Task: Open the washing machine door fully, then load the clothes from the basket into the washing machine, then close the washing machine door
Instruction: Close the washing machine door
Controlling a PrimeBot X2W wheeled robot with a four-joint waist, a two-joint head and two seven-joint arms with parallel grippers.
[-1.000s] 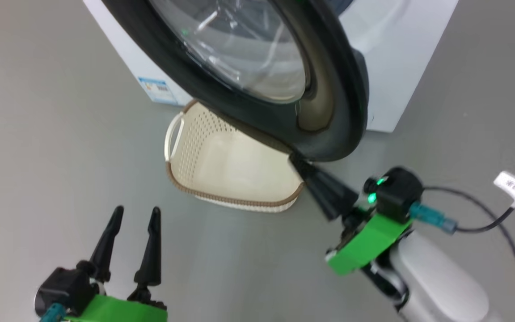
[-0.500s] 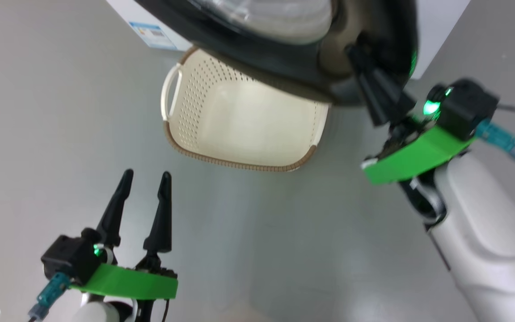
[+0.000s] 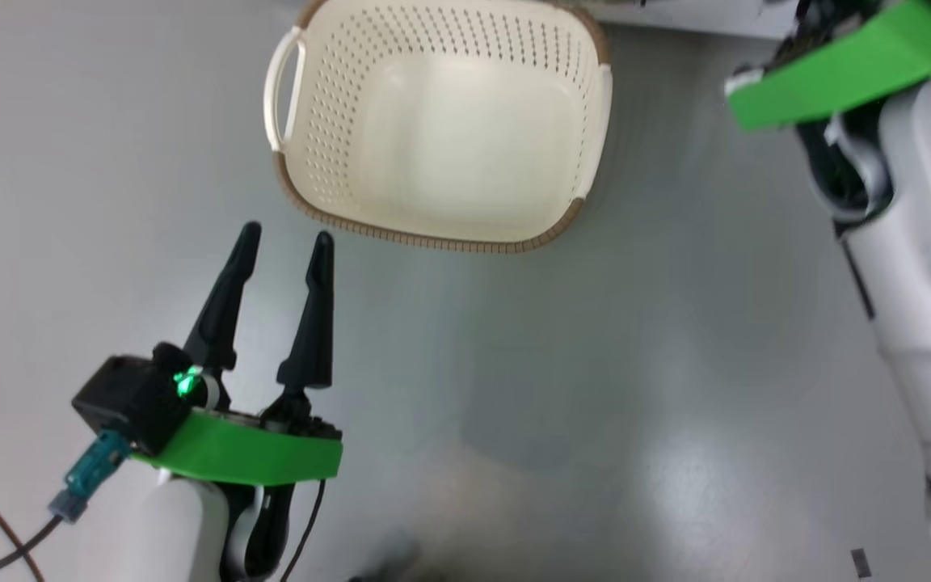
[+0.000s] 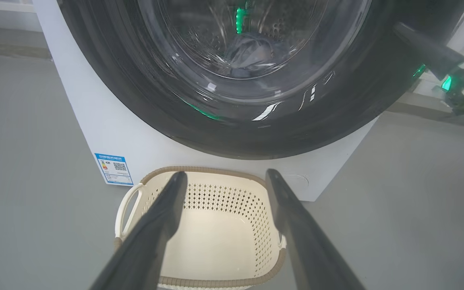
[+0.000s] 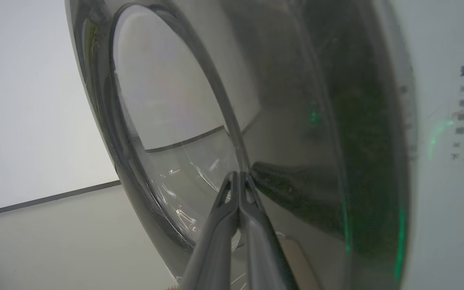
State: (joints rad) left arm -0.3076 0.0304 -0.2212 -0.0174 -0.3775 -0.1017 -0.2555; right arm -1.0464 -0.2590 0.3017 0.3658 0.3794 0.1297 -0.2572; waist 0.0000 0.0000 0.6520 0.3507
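The right hand [image 5: 239, 175], fingers pressed together, points at the washing machine door [image 5: 357, 181] at the right wrist view's centre. The left hand [image 3: 286, 235], fingers spread, hovers at the head view's lower left, near the basket [image 3: 433, 236] at top centre.

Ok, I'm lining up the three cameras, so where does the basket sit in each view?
Head view: the basket top centre, on the floor ahead of the open left gripper.
Left wrist view: lower centre, framed between that gripper's jaws, below the washing machine door.
Right wrist view: cannot tell; a tan patch low beside the shut right gripper might be it.
Shared landmark: the door, in both wrist views.
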